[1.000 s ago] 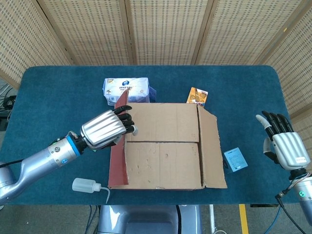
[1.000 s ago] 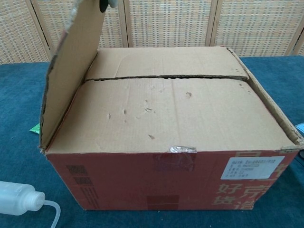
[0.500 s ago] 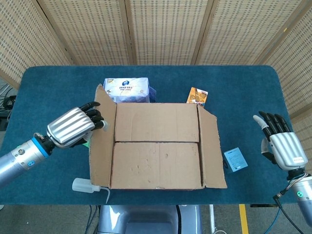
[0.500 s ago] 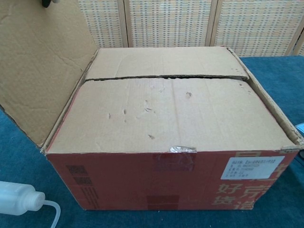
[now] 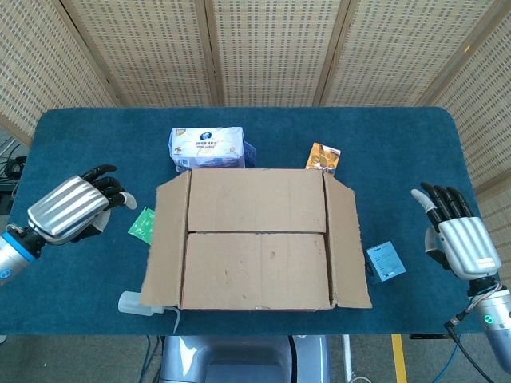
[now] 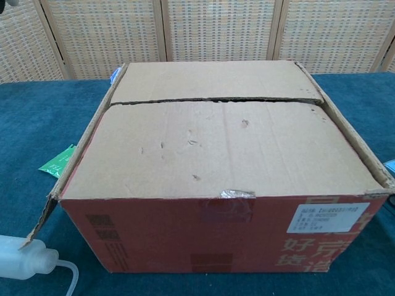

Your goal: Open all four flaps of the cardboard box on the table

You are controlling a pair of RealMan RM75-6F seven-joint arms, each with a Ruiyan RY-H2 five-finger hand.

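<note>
Head and chest views of a cardboard box (image 5: 259,239) standing mid-bench on the blue-covered bench (image 5: 80,263). Nearest the robot we note a squeeze bottle (image 6: 21,262) lying just beside the box's front left corner, under the tip of the left flap (image 5: 164,239). This left flap is folded fully outward and hangs over the box's side. The right flap (image 5: 347,243) is also folded outward, hanging over the box's right side. The near flap (image 6: 216,151) and far flap (image 6: 213,80) lie flat, meeting along the central seam.

We judge the task about half done: two flaps open, two closed.

The left hand (image 5: 68,209) hovers well apart from the box to its left, fingers loosely curled and holding nothing. The right hand (image 5: 459,235) hovers to the right of the box, fingers extended and apart, likewise empty.

A green packet (image 5: 142,225) lies between the left hand and the box; a small blue card (image 5: 386,262) lies just right of it. Farthest away, a tissue pack (image 5: 207,148) and an orange packet (image 5: 323,157) sit just behind the box.
</note>
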